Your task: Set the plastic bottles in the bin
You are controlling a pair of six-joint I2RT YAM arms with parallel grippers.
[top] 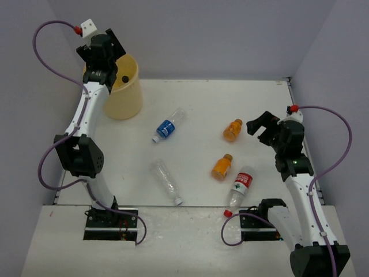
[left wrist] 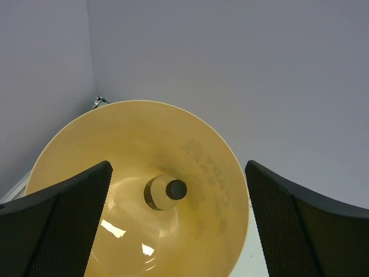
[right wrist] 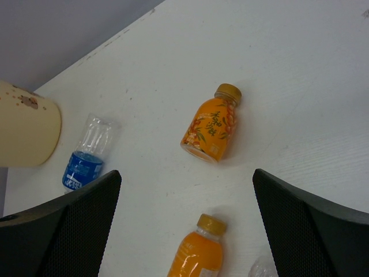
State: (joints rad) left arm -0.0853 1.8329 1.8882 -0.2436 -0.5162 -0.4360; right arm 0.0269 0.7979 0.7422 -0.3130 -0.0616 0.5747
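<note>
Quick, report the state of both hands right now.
Left hand: open, holding nothing, over the bin.
Right hand: open, holding nothing.

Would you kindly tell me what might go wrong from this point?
The left jaws hang open over the bin; withdrawing low might clip its rim and tip it. The orange bottles lie on their sides close together below the open right jaws; a slightly off grasp could roll one away or nudge the other.
</note>
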